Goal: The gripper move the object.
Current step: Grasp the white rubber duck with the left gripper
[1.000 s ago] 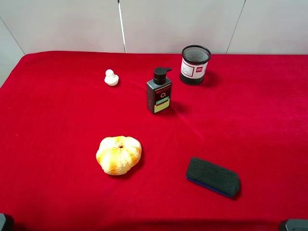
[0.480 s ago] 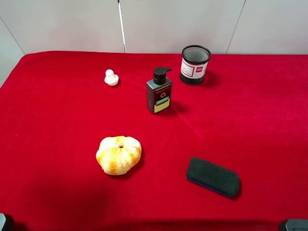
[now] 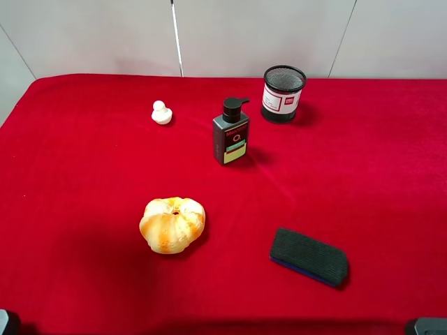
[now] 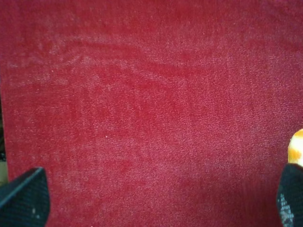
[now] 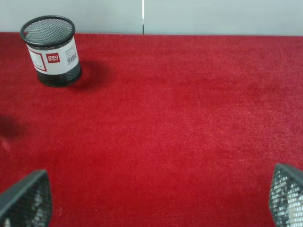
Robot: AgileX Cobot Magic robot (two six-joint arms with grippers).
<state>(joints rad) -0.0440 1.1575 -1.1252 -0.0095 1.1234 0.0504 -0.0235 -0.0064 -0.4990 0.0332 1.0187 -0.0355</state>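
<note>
Small white duck [image 3: 161, 112] upright at table [image 3: 84, 174] far side, well apart from left pincer [image 4: 157, 198] and right pincer [image 5: 155, 197]; both spread wide, empty

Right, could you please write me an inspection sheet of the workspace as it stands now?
Surface: red cloth, flat, no spills seen.
Job's things: white duck upright at the far left, apart from everything, untouched.
Clutter: pump bottle upright mid-table; mesh cup upright behind it; orange lump near the front; eraser lying front right.
Hands: left hand and right hand both open, empty, over bare cloth.
Cables: nothing seen.
Surroundings: pale wall panels behind the table.
</note>
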